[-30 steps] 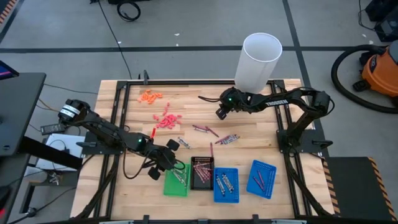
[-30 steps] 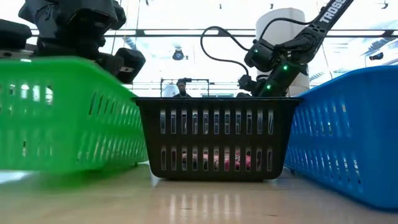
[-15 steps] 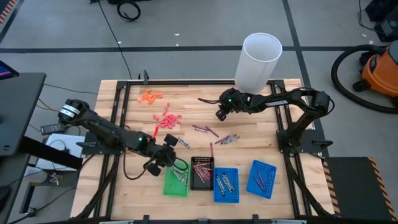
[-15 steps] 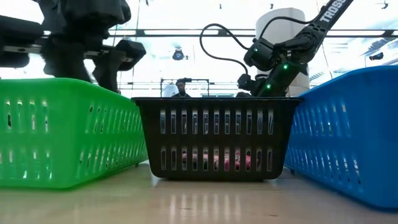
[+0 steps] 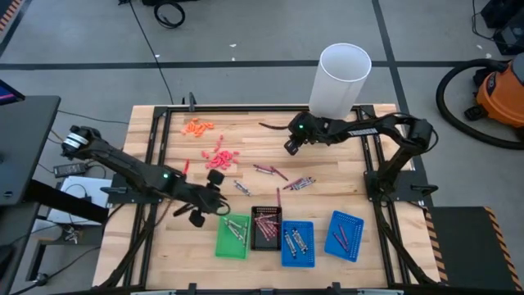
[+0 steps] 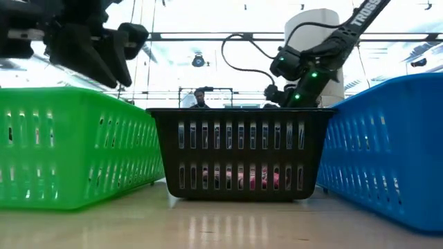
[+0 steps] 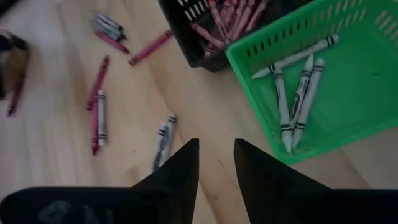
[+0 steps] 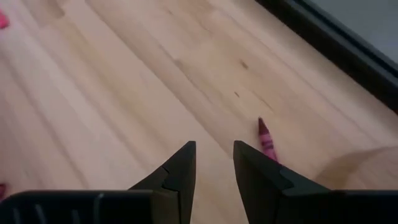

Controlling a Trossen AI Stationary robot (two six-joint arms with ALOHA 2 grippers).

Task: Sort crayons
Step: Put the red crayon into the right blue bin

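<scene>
Wooden table holds thin grey and maroon crayons; both tools hover slightly spread, empty.

Even bright light; low view backlit, glare on table; near baskets soft.

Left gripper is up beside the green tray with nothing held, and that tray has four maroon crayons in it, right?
Not quite. The crayons in the green tray are grey-silver, not maroon, as the left wrist view shows. The rest holds: the left gripper is beside that tray with nothing between its jaws.
</scene>
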